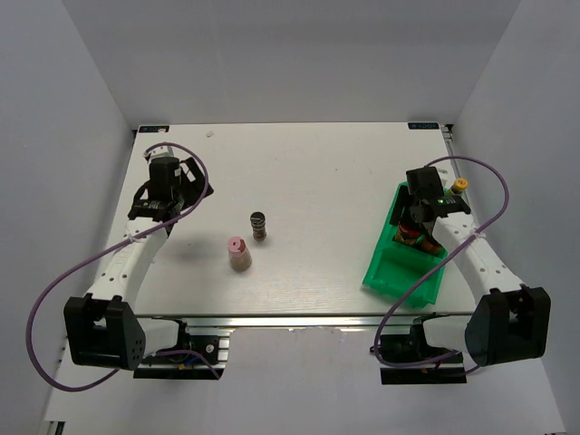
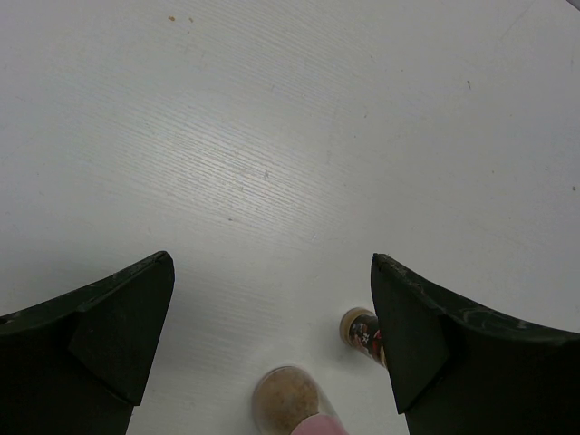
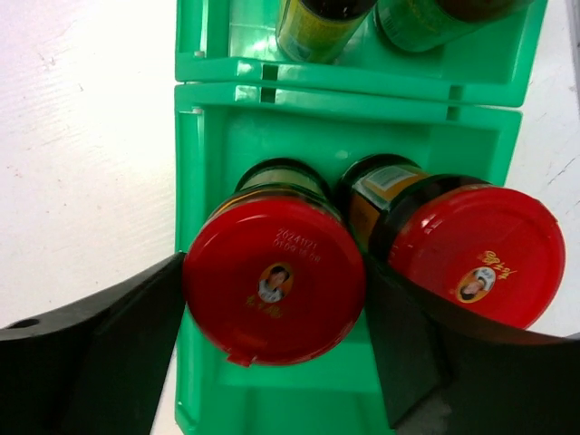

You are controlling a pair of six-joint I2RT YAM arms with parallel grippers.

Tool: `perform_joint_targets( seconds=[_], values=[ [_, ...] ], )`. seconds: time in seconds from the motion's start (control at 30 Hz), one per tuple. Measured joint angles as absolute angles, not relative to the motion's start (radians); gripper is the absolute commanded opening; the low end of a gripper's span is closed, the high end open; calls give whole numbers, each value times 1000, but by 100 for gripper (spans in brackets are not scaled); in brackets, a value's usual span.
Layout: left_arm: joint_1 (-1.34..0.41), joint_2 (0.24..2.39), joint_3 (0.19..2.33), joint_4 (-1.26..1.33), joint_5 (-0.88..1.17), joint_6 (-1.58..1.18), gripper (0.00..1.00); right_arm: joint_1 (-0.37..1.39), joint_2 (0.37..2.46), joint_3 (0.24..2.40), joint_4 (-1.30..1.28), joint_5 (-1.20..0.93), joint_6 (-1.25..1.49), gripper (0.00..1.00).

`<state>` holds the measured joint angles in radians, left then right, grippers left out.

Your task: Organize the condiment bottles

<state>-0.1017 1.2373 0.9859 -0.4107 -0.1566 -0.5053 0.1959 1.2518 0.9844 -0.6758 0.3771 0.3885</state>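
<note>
From above, the pink-capped jar (image 1: 239, 255) and grey ribbed shaker (image 1: 259, 226) stand unsorted on the surface (image 1: 317, 163), well apart from the green bin (image 1: 390, 276); the left wrist view shows the left pincer (image 2: 272, 272) released and empty near them; the right wrist view shows the right pincer (image 3: 272, 272) flanking one red-lidded jar (image 3: 272, 294) in the bin, grip impossible to tell, beside the second red-lidded jar (image 3: 476, 258), with two further bottles (image 3: 317, 23) in the next compartment.

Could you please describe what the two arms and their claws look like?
The left arm and right arm have white links and bulky black joint housings near their bases. A thin purple cable loops loosely along each. The left claw and right claw each have two broad, matte-black, wedge-shaped fingers. I see no legible markings.
</note>
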Motion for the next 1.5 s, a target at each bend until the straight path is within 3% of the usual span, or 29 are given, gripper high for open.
perform_joint_targets(
  seconds=[0.07, 0.47, 0.63, 0.77, 1.0, 1.23, 1.43, 1.5],
  values=[
    [-102, 1237, 986, -411, -156, -505, 98, 192, 1249, 985, -669, 374, 386, 89],
    [-102, 1243, 986, -417, -157, -526, 98, 200, 1168, 1103, -647, 276, 322, 89],
    [-102, 1286, 1015, -482, -176, -585, 98, 413, 1179, 1188, -596, 257, 241, 89],
    [-102, 1299, 1034, -541, -199, -635, 98, 718, 1311, 1259, -526, 187, 129, 89],
    [-101, 1266, 1036, -566, -195, -684, 98, 1010, 1623, 1391, -497, 62, 9, 89],
    [-101, 1236, 1036, -600, -219, -715, 98, 1120, 1917, 1610, -482, -7, -15, 89],
    [-101, 1211, 1036, -606, -232, -723, 98, 1148, 2041, 1736, -480, 76, 1, 89],
    [-101, 1208, 1036, -606, -235, -723, 98, 1149, 2070, 1769, -480, 97, 10, 84]
  ],
)
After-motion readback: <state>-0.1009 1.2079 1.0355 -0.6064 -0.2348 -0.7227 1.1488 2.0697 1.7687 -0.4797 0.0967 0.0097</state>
